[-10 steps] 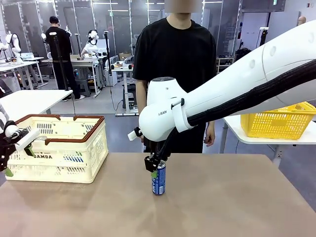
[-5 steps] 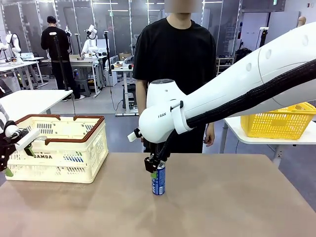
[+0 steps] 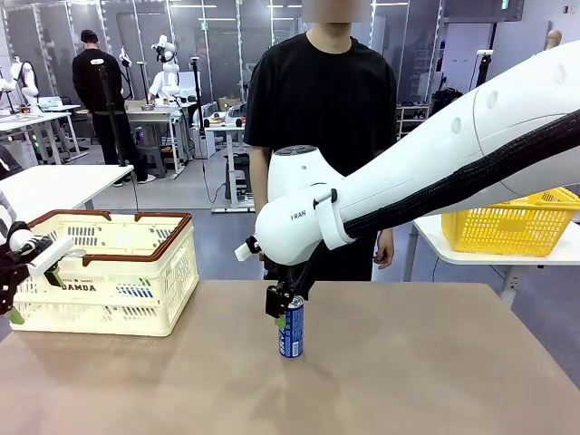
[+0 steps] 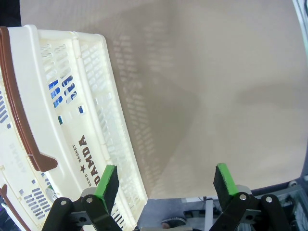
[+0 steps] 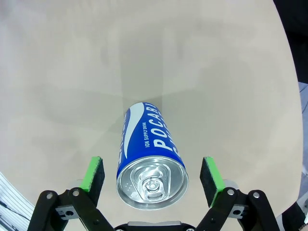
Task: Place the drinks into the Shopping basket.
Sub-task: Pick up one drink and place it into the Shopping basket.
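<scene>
One blue can (image 3: 291, 327) stands upright mid-worktop (image 3: 408, 372), the right tool (image 3: 283, 305) released with fingers straddling its top, seemingly for regrasping, while the basket (image 3: 109, 272) waits at nine o'clock beside the released left tool (image 4: 163, 180).

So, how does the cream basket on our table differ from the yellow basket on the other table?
The Shopping basket is cream-white with a brown rim and handles; the yellow basket is bright yellow all over. The Shopping basket stands on the brown table at the robot's left; the yellow basket sits on a white side table farther off to the right. Both have open lattice walls.
</scene>
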Tool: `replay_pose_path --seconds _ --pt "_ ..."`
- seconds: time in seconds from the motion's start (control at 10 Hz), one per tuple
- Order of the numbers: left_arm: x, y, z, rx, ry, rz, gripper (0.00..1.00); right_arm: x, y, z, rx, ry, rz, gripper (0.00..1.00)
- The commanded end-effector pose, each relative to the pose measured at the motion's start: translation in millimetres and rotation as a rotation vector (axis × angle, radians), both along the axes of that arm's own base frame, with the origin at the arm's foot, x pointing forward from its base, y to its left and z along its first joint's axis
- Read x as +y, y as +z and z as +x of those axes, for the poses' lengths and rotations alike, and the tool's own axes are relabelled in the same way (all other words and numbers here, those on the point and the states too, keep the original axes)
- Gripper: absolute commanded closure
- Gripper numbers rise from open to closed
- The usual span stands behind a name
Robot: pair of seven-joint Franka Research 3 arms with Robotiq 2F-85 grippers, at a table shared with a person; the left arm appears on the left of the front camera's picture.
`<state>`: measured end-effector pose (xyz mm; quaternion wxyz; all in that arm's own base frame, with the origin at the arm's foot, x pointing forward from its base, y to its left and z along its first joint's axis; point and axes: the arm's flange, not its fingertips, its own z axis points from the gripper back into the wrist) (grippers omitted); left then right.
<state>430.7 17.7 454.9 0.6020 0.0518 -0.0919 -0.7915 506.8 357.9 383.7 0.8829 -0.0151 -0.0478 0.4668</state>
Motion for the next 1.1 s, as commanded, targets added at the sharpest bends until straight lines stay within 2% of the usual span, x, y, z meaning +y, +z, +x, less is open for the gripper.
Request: replay_pose_path --seconds 0.0,0.2,0.4,0.7,1.0 --pt "-0.1 -0.7 -3.6 -0.001 0.006 0.003 0.00 4.7 3.1 -0.4 0.002 0.018 -0.027 0.00" --pt "-0.1 -0.7 -3.6 -0.001 0.006 0.003 0.00 6.4 17.6 -7.4 -0.014 0.042 -0.042 0.00" --pt "-0.1 -0.7 -3.6 -0.001 0.006 0.003 0.00 6.5 48.7 -19.8 -0.025 0.088 -0.014 0.00" --pt "-0.1 -0.7 -3.6 -0.001 0.006 0.003 0.00 -1.3 96.1 -44.2 -0.032 0.062 -0.002 0.00" --pt "-0.1 -0.7 -3.6 -0.001 0.006 0.003 0.00 -35.7 117.9 -54.7 -0.051 0.033 0.004 0.00"
